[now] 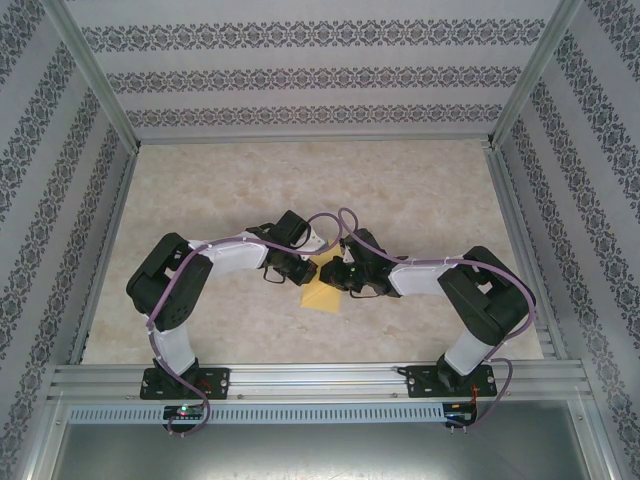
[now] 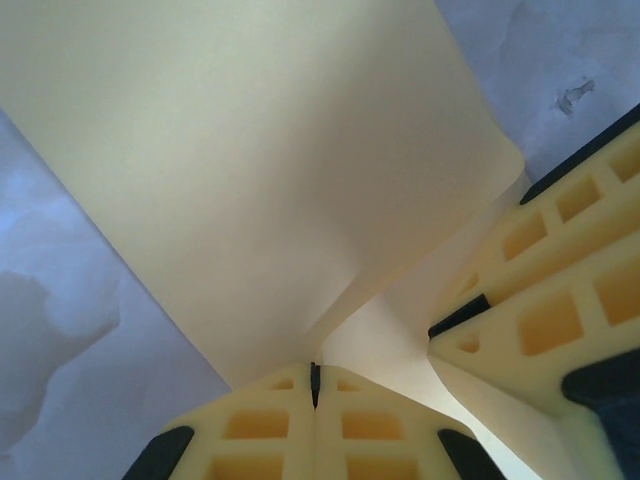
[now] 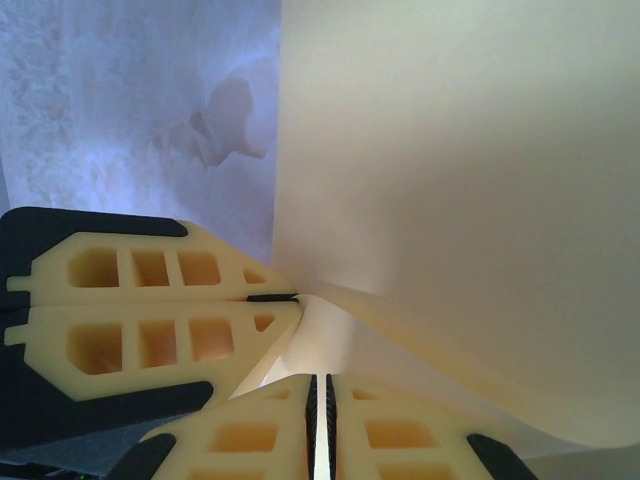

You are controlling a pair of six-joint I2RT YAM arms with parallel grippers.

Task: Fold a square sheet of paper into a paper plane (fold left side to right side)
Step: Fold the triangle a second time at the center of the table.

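Paper first: the square sheet of paper (image 1: 322,293) sits near the middle of the table (image 1: 420,190), slightly toward the table's near edge. It is bowed upward, with a second layer showing beneath. Left pincer (image 2: 314,372) is pressed together on the sheet's edge. Right pincer (image 3: 320,385) is slightly open just beside it, their tips nearly touching above the table's middle.
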